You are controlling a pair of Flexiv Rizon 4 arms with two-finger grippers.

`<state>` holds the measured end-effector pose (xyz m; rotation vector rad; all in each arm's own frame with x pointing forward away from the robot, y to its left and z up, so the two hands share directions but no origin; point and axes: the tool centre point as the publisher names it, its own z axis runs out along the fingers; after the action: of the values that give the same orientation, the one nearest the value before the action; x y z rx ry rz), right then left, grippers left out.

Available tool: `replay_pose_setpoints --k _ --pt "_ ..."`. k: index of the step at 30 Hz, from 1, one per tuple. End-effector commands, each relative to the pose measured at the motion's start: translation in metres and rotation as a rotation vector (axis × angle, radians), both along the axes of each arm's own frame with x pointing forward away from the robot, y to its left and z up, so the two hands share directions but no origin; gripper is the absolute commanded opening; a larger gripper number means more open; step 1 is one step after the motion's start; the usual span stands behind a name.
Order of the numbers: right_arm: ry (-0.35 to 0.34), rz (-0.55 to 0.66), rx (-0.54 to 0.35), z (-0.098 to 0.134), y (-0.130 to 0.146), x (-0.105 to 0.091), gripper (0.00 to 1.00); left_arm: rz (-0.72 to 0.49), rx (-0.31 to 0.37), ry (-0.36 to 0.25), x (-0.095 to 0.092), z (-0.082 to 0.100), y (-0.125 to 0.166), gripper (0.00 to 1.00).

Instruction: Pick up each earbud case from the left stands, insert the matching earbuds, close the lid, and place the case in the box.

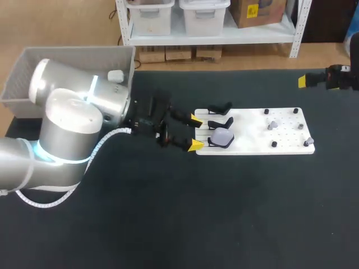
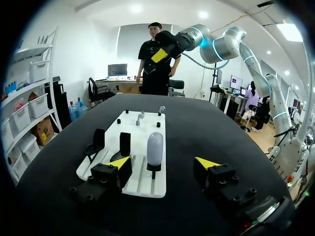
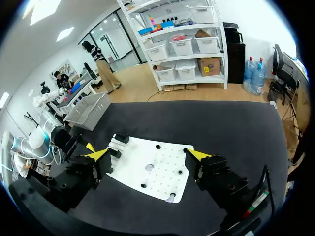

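Jaws first, in the head view. The left jaws stand open, their yellow tips (image 1: 196, 119) at the edge of the white board (image 1: 252, 140). Just ahead of them the earbud case (image 1: 221, 138) sits on the nearest of three stands (image 1: 220, 122); the other two are bare. The right jaws hang well apart, at the far corner of the worktop (image 1: 224, 213), and from here I cannot tell how they stand. Beyond the left arm (image 1: 67, 123), the grey box (image 1: 33, 73) holds one small white thing (image 1: 115, 75), probably a finished case.

From the left wrist, the case (image 2: 154, 148) stands upright ahead of the open jaws, nearer one fingertip (image 2: 118, 162) than the other and not yet between them. I judge the grasp wants a sideways shift to centre it. The jaws should then advance to take the body across its middle, close squarely and lift straight up off the stand. The smooth, rounded shell may slip if pinched near its top. Small grey earbuds (image 2: 140, 117) stand at the board's far end.

From the right wrist, the right jaws gape with nothing between them, off past the board's far right corner. The box (image 3: 91, 108) lies past the stand end of the board, its contents unseen from here.
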<state>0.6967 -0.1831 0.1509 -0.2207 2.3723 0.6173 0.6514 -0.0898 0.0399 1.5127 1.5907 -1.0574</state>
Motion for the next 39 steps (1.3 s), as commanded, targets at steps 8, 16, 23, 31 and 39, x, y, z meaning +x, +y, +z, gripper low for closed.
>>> replay_pose_setpoints --k 8,16,23,31,39 --pt "-0.001 0.003 0.003 -0.001 -0.001 0.001 1.0 -0.027 0.005 0.01 0.011 -0.01 -0.018 0.79" --pt "-0.001 0.003 0.003 -0.001 -0.001 0.001 1.0 -0.054 0.0 0.011 0.009 -0.014 -0.025 0.74" --pt "-0.001 0.003 0.003 -0.001 -0.001 0.001 1.0 -0.053 -0.006 0.016 0.008 -0.02 -0.028 0.73" --pt "-0.001 0.003 0.003 -0.001 -0.001 0.001 1.0 -0.061 -0.008 0.015 0.011 -0.021 -0.033 0.69" --pt "-0.001 0.003 0.003 -0.001 -0.001 0.001 1.0 -0.076 -0.012 0.017 0.013 -0.021 -0.037 0.61"
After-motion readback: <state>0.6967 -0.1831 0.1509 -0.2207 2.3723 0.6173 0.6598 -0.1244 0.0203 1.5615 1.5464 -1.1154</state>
